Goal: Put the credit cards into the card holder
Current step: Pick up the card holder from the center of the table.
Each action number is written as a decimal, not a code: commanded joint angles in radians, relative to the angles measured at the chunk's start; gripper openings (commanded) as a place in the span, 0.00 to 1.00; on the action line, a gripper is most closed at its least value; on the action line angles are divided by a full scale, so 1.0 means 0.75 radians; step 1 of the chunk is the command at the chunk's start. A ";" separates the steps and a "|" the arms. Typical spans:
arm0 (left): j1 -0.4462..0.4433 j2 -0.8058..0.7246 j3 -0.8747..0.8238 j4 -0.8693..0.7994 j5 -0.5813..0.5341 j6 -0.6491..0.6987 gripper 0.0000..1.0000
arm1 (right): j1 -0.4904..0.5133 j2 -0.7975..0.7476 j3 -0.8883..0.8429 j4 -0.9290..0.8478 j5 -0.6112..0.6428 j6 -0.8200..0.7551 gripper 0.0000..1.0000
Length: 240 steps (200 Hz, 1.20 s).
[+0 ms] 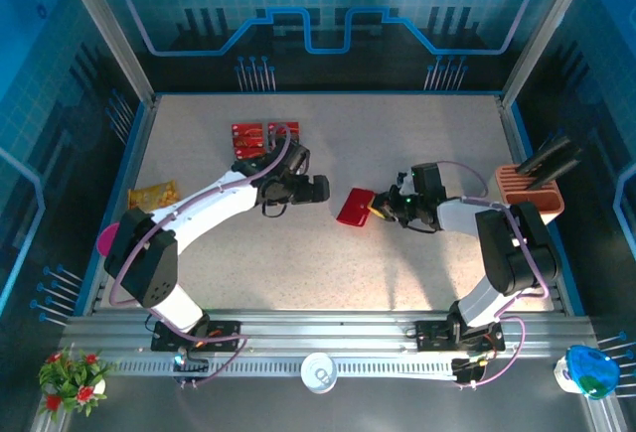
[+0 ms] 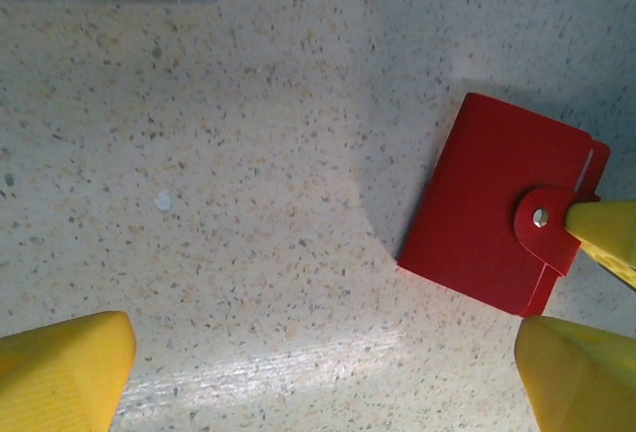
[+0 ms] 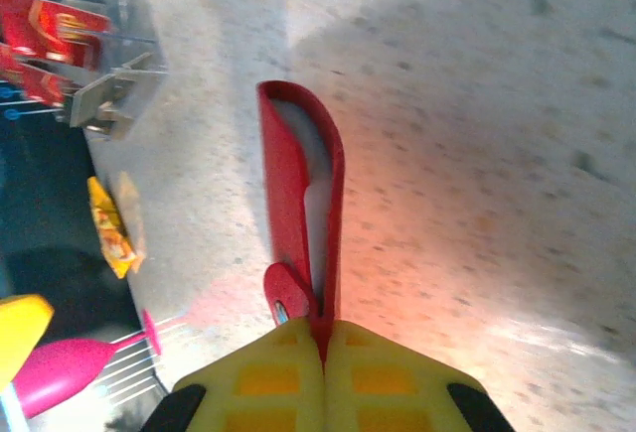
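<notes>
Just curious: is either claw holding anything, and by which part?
Right claw pinches the card holder at its edge by the snap tab; left claw holds nothing.

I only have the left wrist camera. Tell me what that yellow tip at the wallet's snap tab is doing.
Observer: That is a finger of the right gripper, which is shut on the card holder at its snap-tab edge.
Operator: Report whether the holder is open.
Observer: Barely. In the right wrist view its covers gape slightly, with pale pocket material showing between them.
Operator: Now locate the cards.
Observer: The credit cards are at the far side of the table, left of centre and well apart from the holder.
</notes>
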 commanded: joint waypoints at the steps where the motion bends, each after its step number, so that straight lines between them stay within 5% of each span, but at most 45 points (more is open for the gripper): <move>1: 0.095 -0.027 0.055 0.020 0.089 -0.035 0.99 | 0.017 -0.058 0.117 -0.031 -0.118 -0.015 0.00; 47: 0.296 -0.093 0.068 0.196 0.374 -0.098 0.99 | 0.064 -0.053 0.311 0.040 -0.275 0.089 0.00; 97: 0.406 -0.117 0.088 0.383 0.693 -0.167 0.99 | 0.119 0.021 0.409 0.423 -0.398 0.422 0.00; 167: 0.440 -0.118 0.036 0.573 0.775 -0.274 0.99 | 0.220 0.105 0.555 0.531 -0.407 0.542 0.00; 240: 0.489 -0.103 -0.018 0.691 0.870 -0.332 0.82 | 0.251 0.108 0.554 0.545 -0.391 0.556 0.00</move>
